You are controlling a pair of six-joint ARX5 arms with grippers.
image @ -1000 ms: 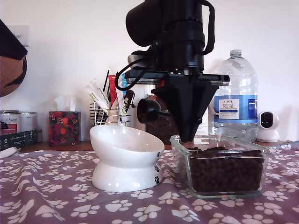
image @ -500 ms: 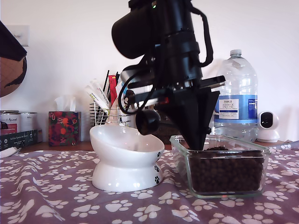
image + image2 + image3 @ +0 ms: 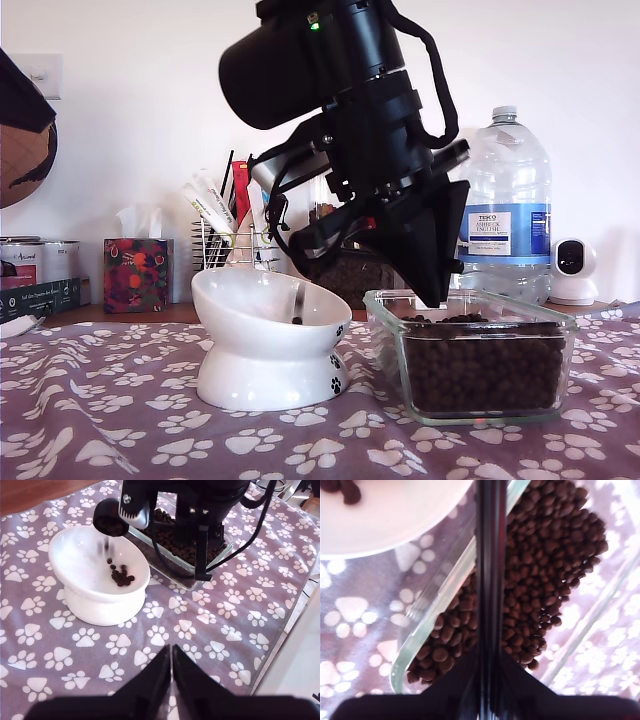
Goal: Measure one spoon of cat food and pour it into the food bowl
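Observation:
In the exterior view my second gripper [image 3: 432, 294] hangs tilted over the clear glass dish [image 3: 480, 370] of cat food [image 3: 485, 360], shut on the black spoon [image 3: 325, 232]. The spoon's cup [image 3: 111, 522] is tipped over the white food bowl [image 3: 270, 340], and kibble streams down into it. A small heap of pellets [image 3: 121, 576] lies inside the bowl [image 3: 65, 545]. The second wrist view looks along the shut fingers [image 3: 490, 630] onto the dish's kibble [image 3: 545, 555]. My first gripper [image 3: 171, 652] is shut on nothing, high over the paw-print cloth, well apart from the bowl.
Along the back in the exterior view stand a big water bottle [image 3: 505, 210], a small white camera [image 3: 573, 270], a wire holder of pens [image 3: 235, 240], a tissue box [image 3: 137, 273] and tins [image 3: 40, 265]. A paw-print cloth [image 3: 120, 420] covers the table.
The second arm has rolled toward the exterior view's left, tipping the spoon from level to slanted over the bowl. Kibble now falls from the cup into the bowl.

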